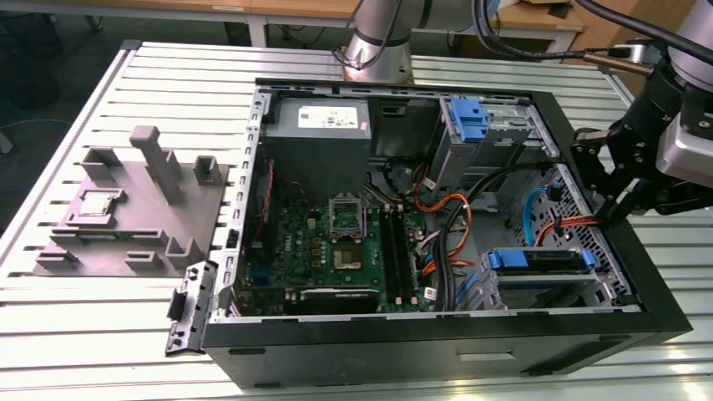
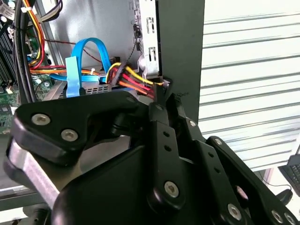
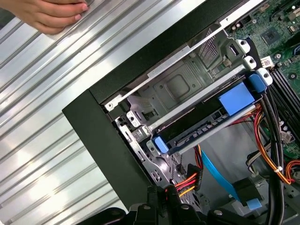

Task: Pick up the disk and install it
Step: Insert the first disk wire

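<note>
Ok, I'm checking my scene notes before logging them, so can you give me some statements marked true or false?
1. The computer case lies open on the slatted table. True.
2. The tool is over the grey fixture. False: it is at the case's wall on the exterior view's right.
3. A hand rests on the table. True.
4. The power supply lies outside the case. False: it sits inside.
5. A blue carrier sits in a drive bay. True.

A slatted metal worktop (image 1: 89, 334) shines under bright light. Behind it stand wooden desks (image 1: 290, 10) over a dark floor (image 1: 56, 50).
</note>
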{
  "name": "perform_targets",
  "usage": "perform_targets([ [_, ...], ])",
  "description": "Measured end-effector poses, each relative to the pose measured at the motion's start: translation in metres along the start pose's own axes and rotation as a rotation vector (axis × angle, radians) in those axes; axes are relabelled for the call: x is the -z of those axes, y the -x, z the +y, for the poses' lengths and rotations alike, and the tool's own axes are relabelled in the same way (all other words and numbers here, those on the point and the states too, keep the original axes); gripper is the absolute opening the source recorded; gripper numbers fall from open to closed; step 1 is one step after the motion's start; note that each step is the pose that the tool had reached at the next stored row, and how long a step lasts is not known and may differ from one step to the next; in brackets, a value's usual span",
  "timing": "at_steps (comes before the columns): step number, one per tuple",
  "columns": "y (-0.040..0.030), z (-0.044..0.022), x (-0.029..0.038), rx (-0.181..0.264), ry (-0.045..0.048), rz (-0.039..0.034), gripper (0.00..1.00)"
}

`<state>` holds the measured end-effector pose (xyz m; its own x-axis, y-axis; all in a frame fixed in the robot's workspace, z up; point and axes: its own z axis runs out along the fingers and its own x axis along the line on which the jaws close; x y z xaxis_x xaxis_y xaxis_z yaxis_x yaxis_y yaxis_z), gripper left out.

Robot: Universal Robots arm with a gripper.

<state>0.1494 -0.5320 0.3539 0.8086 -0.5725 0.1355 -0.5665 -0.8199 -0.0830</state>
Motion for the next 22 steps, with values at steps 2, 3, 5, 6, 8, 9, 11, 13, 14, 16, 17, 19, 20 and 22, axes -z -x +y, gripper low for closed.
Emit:
perform_targets([
  [2, 0.0000, 0.0001, -0.0001, 0.001, -0.0001, 0.0000, 0.21],
  [3, 0.0000, 0.0001, -0.0002, 0.001, -0.0001, 0.0000, 0.21],
  [5, 0.0001, 0.0004, -0.0006, 0.003, -0.0024, 0.0024, 0.21],
  [6, 0.0003, 0.0005, -0.0007, 0.005, -0.0042, 0.0047, 0.21],
  [8, 0.0014, 0.0013, -0.0006, 0.006, -0.0087, 0.0106, 0.21],
  [9, 0.0025, 0.0020, -0.0003, 0.007, -0.0098, 0.0123, 0.21],
  [11, 0.0037, 0.0030, -0.0001, 0.007, -0.0108, 0.0134, 0.22],
  [13, 0.0044, 0.0034, -0.0001, 0.009, -0.0123, 0.0155, 0.29],
  [14, 0.0049, 0.0037, -0.0002, 0.010, -0.0133, 0.0167, 0.29],
  [16, 0.0054, 0.0040, -0.0007, 0.012, -0.0148, 0.0193, 0.29],
  [17, 0.0055, 0.0041, -0.0012, 0.013, -0.0154, 0.0218, 0.29],
  [19, 0.0057, 0.0042, -0.0027, 0.015, -0.0167, 0.0285, 0.29],
  [20, 0.0057, 0.0042, -0.0030, 0.016, -0.0165, 0.0302, 0.29],
  [22, 0.0057, 0.0043, -0.0030, 0.016, -0.0164, 0.0305, 0.29],
])
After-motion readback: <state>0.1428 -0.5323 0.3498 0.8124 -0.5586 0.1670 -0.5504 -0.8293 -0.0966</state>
